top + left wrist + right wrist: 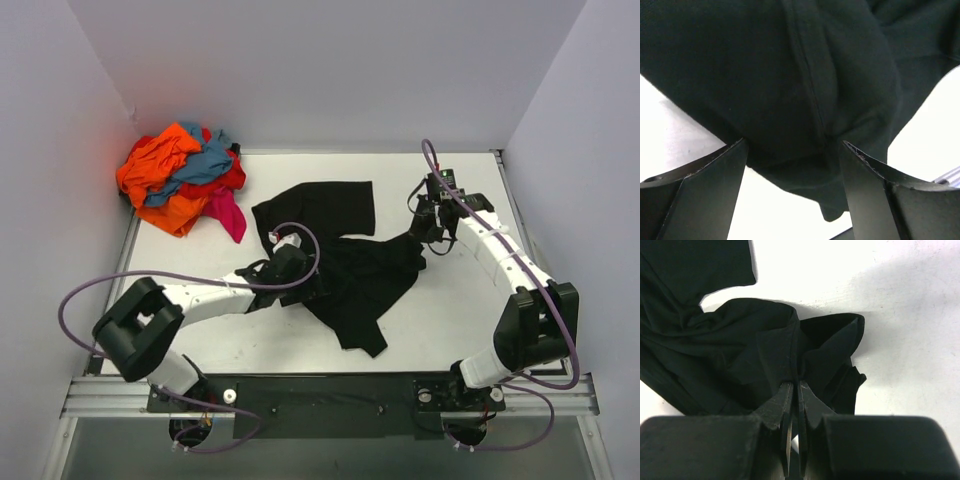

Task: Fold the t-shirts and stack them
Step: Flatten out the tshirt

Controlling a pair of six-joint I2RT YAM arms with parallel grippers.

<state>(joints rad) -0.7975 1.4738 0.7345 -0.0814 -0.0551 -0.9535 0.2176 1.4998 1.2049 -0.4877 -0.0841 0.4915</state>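
Observation:
A black t-shirt (350, 270) lies crumpled across the middle of the white table. My left gripper (298, 266) is at its left edge. In the left wrist view the gripper (792, 145) stands wide open, and a seamed fold of the black shirt (790, 75) sags between the fingertips (727, 165) without being pinched. My right gripper (425, 232) is at the shirt's right end. In the right wrist view the gripper (795, 385) is shut on a bunched fold of the black cloth (740, 355). Orange, teal-blue, red and magenta t-shirts (185, 180) sit heaped at the back left corner.
White walls close in the table (450, 320) at the back and on both sides. Purple cables loop off both arms, the left one (80, 290) reaching past the table's left edge. A metal rail (320, 385) runs along the near edge.

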